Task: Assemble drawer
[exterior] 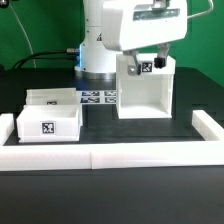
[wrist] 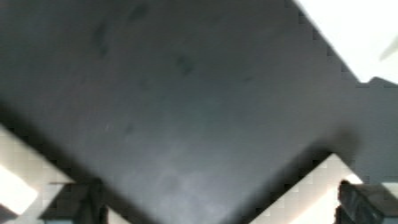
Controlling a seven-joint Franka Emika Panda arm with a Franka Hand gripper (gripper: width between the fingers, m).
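The white box housing (exterior: 145,95) stands upright on the black table at the exterior view's right, a tag showing on the front of its top band. My gripper (exterior: 150,62) hangs in front of its top band and holds nothing. In the wrist view the gripper (wrist: 217,205) is open, with dark fingers (wrist: 71,200) set wide apart over a dark surface framed by white edges (wrist: 302,185). Two shallow white trays sit at the exterior view's left: the front one (exterior: 47,120) carries a tag, and the other (exterior: 50,98) is right behind it.
The marker board (exterior: 98,97) lies flat between the trays and the housing, near the arm's base. Low white rails (exterior: 110,155) edge the table at the front and both sides. A green backdrop stands behind.
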